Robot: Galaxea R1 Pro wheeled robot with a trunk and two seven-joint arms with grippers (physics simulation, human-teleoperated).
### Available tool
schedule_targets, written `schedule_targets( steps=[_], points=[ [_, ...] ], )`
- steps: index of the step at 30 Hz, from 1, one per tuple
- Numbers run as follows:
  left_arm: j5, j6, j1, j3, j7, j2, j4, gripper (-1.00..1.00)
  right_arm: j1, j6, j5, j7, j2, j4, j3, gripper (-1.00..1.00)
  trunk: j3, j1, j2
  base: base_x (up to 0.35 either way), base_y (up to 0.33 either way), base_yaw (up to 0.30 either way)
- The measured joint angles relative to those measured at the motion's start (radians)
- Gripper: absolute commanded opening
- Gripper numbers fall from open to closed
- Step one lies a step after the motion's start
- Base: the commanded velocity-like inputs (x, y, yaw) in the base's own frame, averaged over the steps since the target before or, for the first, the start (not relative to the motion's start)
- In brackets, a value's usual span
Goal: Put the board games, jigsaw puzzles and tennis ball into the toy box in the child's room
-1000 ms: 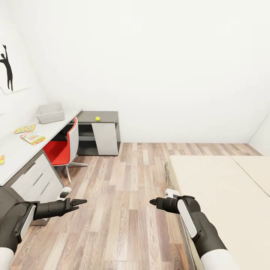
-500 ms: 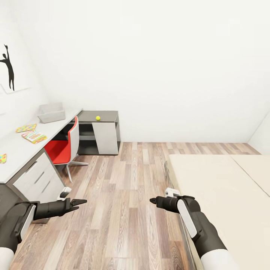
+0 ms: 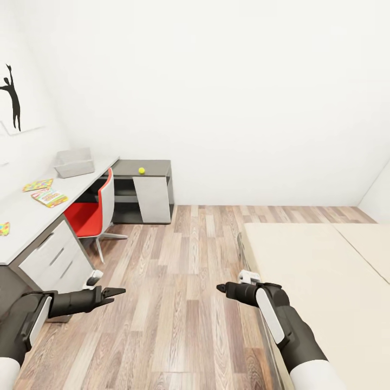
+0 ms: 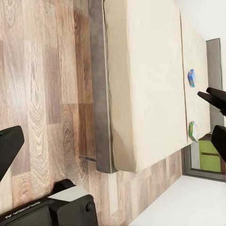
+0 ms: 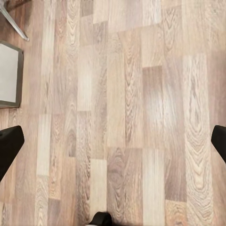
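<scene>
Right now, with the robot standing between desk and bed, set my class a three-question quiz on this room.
1. True or false: the tennis ball lies inside the toy box.
2. The red chair is: A) on the bed B) at the table C) beside the window.
3. Fill in: both the left gripper and the right gripper hold ____.

Key: 1 false, it lies on the lower dark unit; 2 B; 3 nothing.
</scene>
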Motion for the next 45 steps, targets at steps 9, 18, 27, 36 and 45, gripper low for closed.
schedule_targets(
  steps=[9,18,27,36,45],
  points=[
    [-0.001,0.0,0.0,-0.002,0.002,0.0,0.0,1.0,0.0,-0.002,-0.002,0.0,0.0,0.0,0.0,1.0,0.0,0.0,0.0,0.0,-0.186,0.0],
    [-0.001,0.0,0.0,-0.002,0.003,0.0,0.0,1.0,0.0,-0.002,-0.002,0.0,0.0,0.0,0.0,1.0,0.0,0.0,0.0,0.0,-0.289,0.0],
    [-0.001,0.0,0.0,-0.002,0.004,0.0,0.0,1.0,0.0,-0.002,-0.002,0.0,0.0,0.0,0.0,1.0,0.0,0.0,0.0,0.0,-0.297,0.0],
    [-0.001,0.0,0.0,-0.002,0.005,0.0,0.0,1.0,0.0,-0.002,-0.005,0.0,0.0,0.0,0.0,1.0,0.0,0.0,0.0,0.0,-0.297,0.0],
    [-0.002,0.0,0.0,-0.002,0.008,0.0,0.0,1.0,0.0,-0.001,-0.006,0.0,0.0,0.0,-0.002,1.0,0.0,0.0,0.0,0.0,-0.297,0.0]
  ],
)
